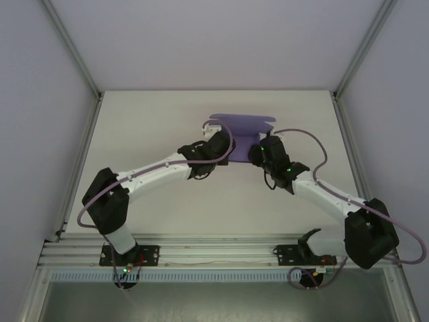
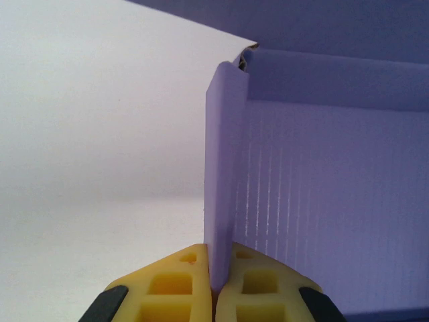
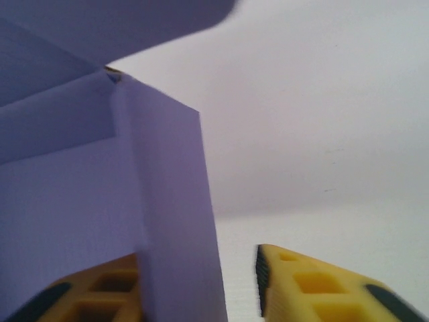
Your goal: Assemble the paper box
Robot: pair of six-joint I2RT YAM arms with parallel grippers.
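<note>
The overhead camera looked down from above the near edge of the table point(image 1: 154, 121) toward its far edge, while both wrist cameras peered closely past their fingers point(image 2: 174, 288) point(image 3: 308, 282) at the same purple box point(image 1: 242, 126) point(image 2: 322, 201) point(image 3: 67, 201).

Count on inspection: one paper box point(image 1: 242, 126) of purple card, set between the two gripper heads, and one table point(image 1: 154, 127) beneath them. Two arms are present, a left arm point(image 1: 154, 176) and a right arm point(image 1: 328, 194), each carrying one gripper, the left gripper point(image 2: 214, 285) and the right gripper point(image 3: 201, 288). Each gripper has two yellow fingers point(image 2: 167, 288), four in all, and each arm carries one purple cable, the left cable point(image 1: 80, 213) and the right cable point(image 1: 326, 159), two in total.
</note>
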